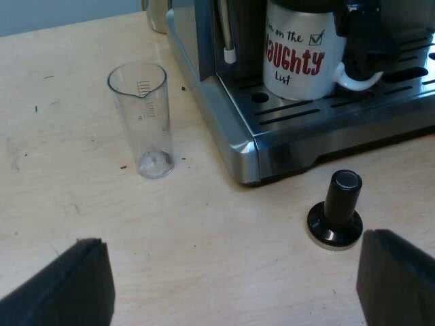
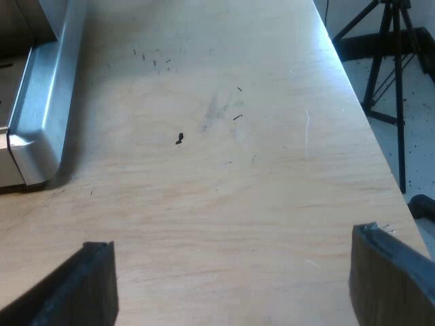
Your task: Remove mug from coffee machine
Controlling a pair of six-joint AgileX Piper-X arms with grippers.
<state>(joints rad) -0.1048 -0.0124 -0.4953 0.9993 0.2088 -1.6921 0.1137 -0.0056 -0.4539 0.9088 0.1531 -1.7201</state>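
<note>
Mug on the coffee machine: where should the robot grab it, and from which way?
Probably by its white handle, which sticks out sideways from the mug. It stands upright on the drip tray of the espresso machine, tucked under its upper parts, so the top looks blocked; come in level from the open front.

Glossy mug [image 1: 299,64], brushed-metal machine [image 1: 207,95], wooden table [image 2: 224,183]

Coffee machine [image 1: 224,115]: base and drip tray only, upper body cut off. Mug [image 1: 299,58]: rim out of frame, first letters of print lost round the curve, handle partly behind a dark shape [image 1: 370,37] that cannot be identified. Measuring glass [image 1: 141,119]: scale marks too small to read. Beige item [image 1: 157,15] behind the machine: mostly cut off. Tripod [image 2: 391,75] beyond the table [image 2: 224,190]: top cut off.
</note>
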